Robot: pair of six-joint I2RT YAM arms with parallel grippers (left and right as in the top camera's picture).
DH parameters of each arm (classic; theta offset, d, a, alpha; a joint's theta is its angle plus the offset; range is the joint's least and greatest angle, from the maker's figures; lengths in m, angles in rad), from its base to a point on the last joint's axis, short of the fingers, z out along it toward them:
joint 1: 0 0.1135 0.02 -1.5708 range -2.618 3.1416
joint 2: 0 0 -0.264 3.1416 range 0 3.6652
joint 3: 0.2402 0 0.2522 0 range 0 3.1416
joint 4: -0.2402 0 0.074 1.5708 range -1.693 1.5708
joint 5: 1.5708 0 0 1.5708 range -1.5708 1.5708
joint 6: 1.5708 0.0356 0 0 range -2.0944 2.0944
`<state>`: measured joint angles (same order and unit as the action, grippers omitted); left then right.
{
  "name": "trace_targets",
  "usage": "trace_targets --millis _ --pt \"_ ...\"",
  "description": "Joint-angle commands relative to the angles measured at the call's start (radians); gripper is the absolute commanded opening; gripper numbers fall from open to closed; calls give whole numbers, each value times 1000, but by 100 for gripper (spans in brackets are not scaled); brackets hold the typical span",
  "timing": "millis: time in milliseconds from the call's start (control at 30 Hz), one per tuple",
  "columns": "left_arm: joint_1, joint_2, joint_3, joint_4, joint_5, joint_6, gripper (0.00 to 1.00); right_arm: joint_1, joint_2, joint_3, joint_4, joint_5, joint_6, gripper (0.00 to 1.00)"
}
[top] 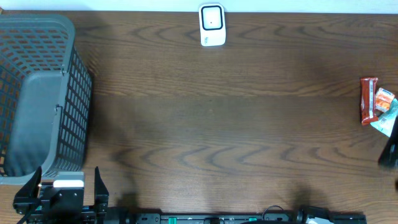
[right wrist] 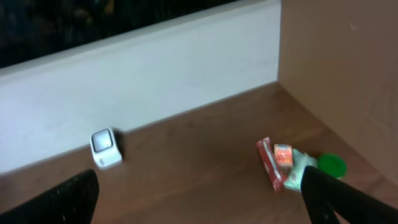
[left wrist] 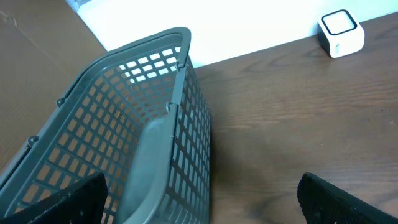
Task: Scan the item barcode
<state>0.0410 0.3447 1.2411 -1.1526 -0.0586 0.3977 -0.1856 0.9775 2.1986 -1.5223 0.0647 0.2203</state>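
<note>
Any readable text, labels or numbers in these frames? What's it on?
None legible in any view.
On the red wrapper: print, too blurred.
On the orange packet: print, too small.
On the white scanner: no marking readable.
On the grey basket: no label seen.

Left pincer (top: 67,177) hangs at the near left corner, both fingers (top: 98,186) spread wide, gripping nothing. Right pincer (right wrist: 199,202), far out to the right, also stands wide apart and empty.
</note>
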Motion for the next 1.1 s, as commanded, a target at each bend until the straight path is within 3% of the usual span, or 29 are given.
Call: trace_targets --millis 0,267,567,733,1067 --pt "-5 -7 0 1 -2 9 98 6 -39 2 -36 43 11 99" --pt "-5 -7 0 1 -2 9 98 6 -134 -17 -137 50 10 99" --pt "-5 -7 0 1 -2 9 98 6 -292 -206 -66 72 8 99" --pt "-5 -7 0 1 -2 9 98 13 -387 -412 72 72 12 99" --pt "-5 -7 0 1 -2 9 98 79 -589 -958 533 24 11 99"
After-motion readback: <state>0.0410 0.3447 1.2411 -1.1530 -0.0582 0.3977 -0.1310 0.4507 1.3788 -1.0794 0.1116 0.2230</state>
